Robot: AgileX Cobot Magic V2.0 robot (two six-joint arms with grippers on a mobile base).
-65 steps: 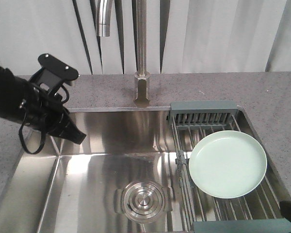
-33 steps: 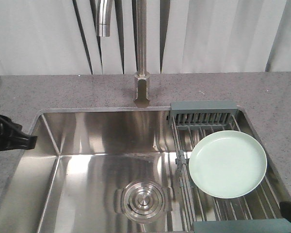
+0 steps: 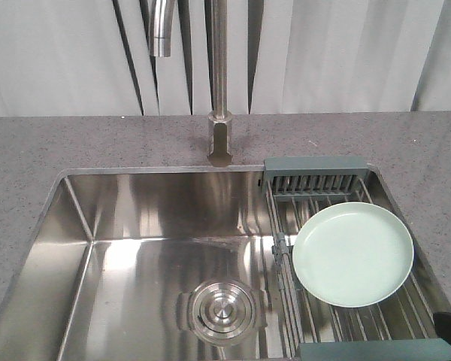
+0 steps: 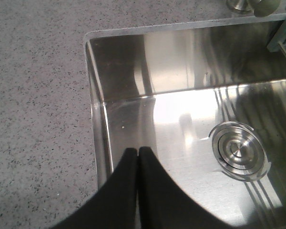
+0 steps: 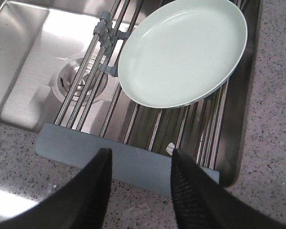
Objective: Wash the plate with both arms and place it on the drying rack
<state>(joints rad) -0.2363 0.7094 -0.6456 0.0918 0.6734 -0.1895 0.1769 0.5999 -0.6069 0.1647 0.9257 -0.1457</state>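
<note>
Front view: the plate [image 3: 353, 254] lies flat on the bars of the drying rack [image 3: 313, 180], which sits across the right end of the sink [image 3: 135, 248]. The basin holds nothing but its drain strainer [image 3: 220, 310], and the faucet [image 3: 219, 83] stands behind it, spout over the left half. Neither arm shows clearly here; only a dark sliver sits at the lower right corner, too little to identify.

Left wrist view: the left gripper [image 4: 138, 151] has its fingers pressed together, nothing between them, pointing into the basin's left near corner beside the counter [image 4: 38, 95]. The drain lies off to its right, and the plate is out of this view, so this arm is well apart from it.

Right wrist view: the right gripper [image 5: 142, 157] is partly open and empty, over the rack's near grey-teal end bar [image 5: 128, 162]. The plate [image 5: 181, 52] lies straight ahead of its fingers, resting on the steel bars, near rim just beyond the end bar. Being round, it offers no long axis. The right arm is clearly the nearer one, though by my reading the plate already sits where the task wants it.
</note>
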